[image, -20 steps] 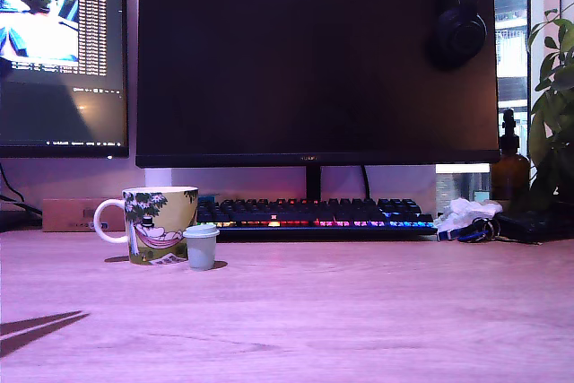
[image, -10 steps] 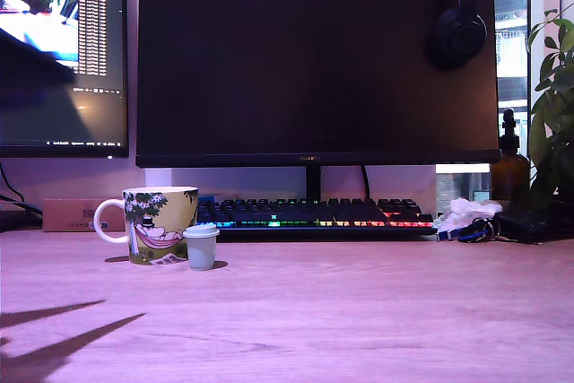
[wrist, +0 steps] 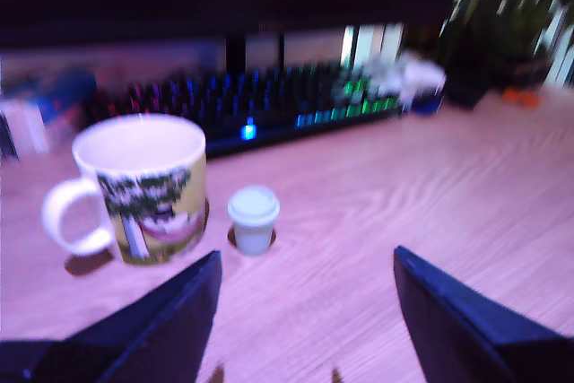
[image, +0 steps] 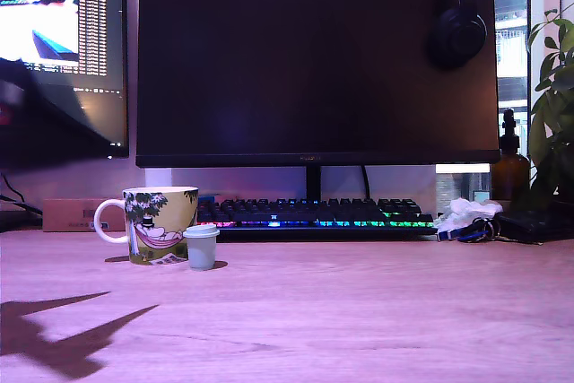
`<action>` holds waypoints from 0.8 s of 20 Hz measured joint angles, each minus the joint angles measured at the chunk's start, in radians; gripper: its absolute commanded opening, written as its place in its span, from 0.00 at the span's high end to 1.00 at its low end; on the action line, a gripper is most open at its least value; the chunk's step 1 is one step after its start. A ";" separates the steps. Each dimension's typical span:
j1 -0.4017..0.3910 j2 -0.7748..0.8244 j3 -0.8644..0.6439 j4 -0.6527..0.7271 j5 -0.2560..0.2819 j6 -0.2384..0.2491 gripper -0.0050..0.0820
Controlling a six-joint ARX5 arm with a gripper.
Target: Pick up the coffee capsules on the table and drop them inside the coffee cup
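Observation:
The coffee cup [image: 160, 224] stands on the wooden table at the exterior view's left, handle pointing left, with a yellow-green cartoon print. One pale grey coffee capsule [image: 201, 247] stands upright right beside it, wide rim up. The wrist view shows the coffee cup [wrist: 143, 187] and the capsule [wrist: 253, 220] ahead of my gripper [wrist: 306, 256]. The gripper is open, its two dark fingers [wrist: 170, 316] spread wide above the table, short of both objects and holding nothing. In the exterior view only a dark blur of the arm [image: 40, 109] shows at the left edge.
Behind the cup lie a backlit keyboard [image: 314, 214] and a large dark monitor [image: 314, 60] on its stand. A second monitor [image: 63, 42] is at the left. A brown bottle [image: 508, 168], a plant [image: 552, 105] and small clutter [image: 466, 220] sit at the right.
The arm's dark blur has spread down across the left monitor, and its shadow on the table's front left has grown and shifted right. Cup and capsule have not moved.

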 measured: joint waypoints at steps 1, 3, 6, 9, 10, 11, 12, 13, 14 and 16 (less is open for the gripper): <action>-0.008 0.045 0.031 0.002 -0.001 0.025 0.31; -0.015 0.129 0.085 0.027 -0.001 0.047 0.31; -0.015 0.251 0.121 0.086 -0.003 0.051 0.31; -0.015 0.348 0.121 0.167 -0.023 0.051 0.31; -0.015 0.372 0.121 0.194 -0.027 0.051 0.31; -0.015 0.396 0.121 0.219 -0.027 0.051 0.31; -0.015 0.421 0.121 0.252 -0.029 0.051 0.31; -0.015 0.447 0.121 0.279 -0.029 0.051 0.31; -0.015 0.474 0.121 0.301 -0.029 0.051 0.31; -0.015 0.525 0.121 0.339 -0.029 0.051 0.31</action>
